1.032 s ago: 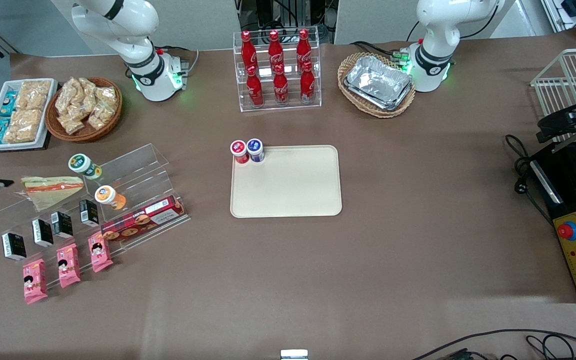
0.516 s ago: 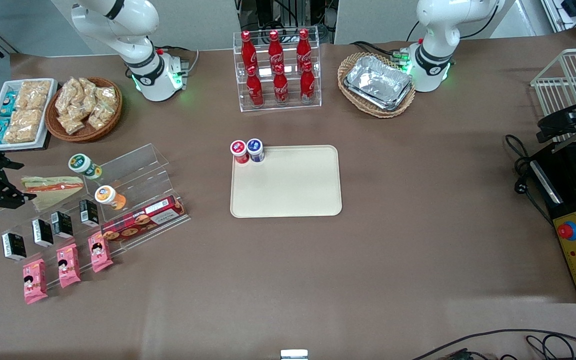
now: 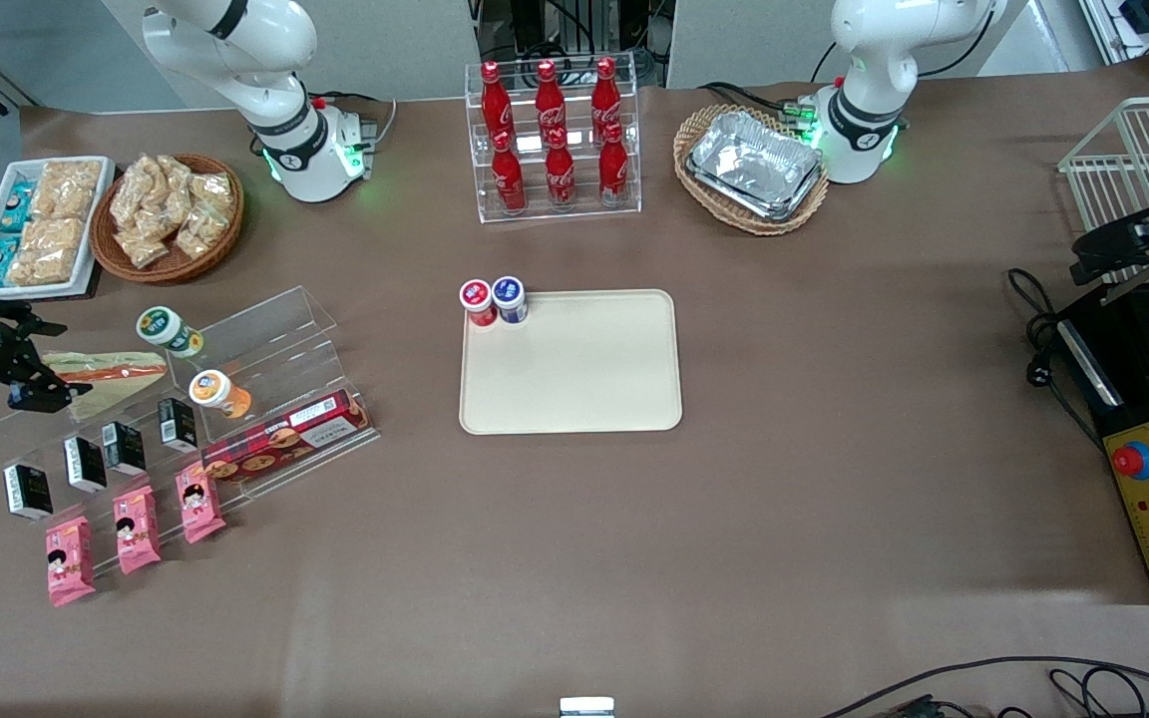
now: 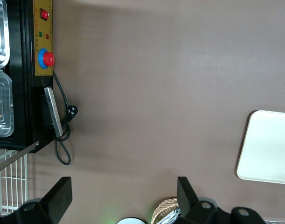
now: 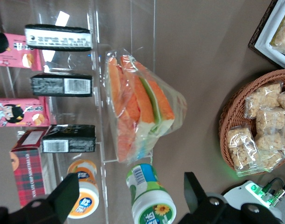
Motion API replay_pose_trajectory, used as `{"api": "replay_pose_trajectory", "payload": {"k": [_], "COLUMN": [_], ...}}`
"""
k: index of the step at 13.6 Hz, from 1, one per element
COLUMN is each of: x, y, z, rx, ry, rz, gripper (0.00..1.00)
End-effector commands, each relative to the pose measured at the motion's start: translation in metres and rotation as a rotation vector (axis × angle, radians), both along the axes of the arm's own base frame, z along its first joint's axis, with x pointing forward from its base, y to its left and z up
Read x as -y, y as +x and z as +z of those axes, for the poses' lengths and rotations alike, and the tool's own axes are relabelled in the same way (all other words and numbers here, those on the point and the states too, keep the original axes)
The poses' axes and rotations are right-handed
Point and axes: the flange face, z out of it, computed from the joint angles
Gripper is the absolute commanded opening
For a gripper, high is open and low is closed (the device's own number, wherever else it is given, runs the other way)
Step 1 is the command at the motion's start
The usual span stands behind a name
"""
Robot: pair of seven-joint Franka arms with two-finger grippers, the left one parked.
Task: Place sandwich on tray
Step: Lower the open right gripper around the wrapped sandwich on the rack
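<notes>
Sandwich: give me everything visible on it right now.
The sandwich is a triangular wedge in clear crinkled wrap, pale bread with orange and green filling layers. It lies on the top step of the clear acrylic stand, beside the green-lidded cup, toward the working arm's end of the table, far from the tray. The gripper is at its wide end, open, not yet holding it.

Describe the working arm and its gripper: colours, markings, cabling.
Glossy white rounded arm shell with a black band at the joint; the base has a black ring with a white logo, green status lights and dark cables trailing off. The gripper, beside the sandwich, is black with two dark angular fingers, spread open.
</notes>
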Motion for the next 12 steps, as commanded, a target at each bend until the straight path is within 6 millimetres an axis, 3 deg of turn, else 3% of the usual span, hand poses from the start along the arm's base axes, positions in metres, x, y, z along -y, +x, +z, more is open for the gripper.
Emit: {"api": "replay_pose_trajectory", "payload": {"k": [1, 5, 8, 12], "x": [0.005, 0.014, 0.028, 0.031], "y": [-0.006, -0.007, -0.005, 0.001], "z": [-0.006, -0.011, -0.023, -0.042], "rx": [-0.003, -0.018, -0.012, -0.012], "ry": [-0.017, -0.052, -0.066, -0.075], "rz": [-0.004, -0.002, -0.007, 0.000], "gripper": [1.00, 1.00, 1.00, 1.00]}}
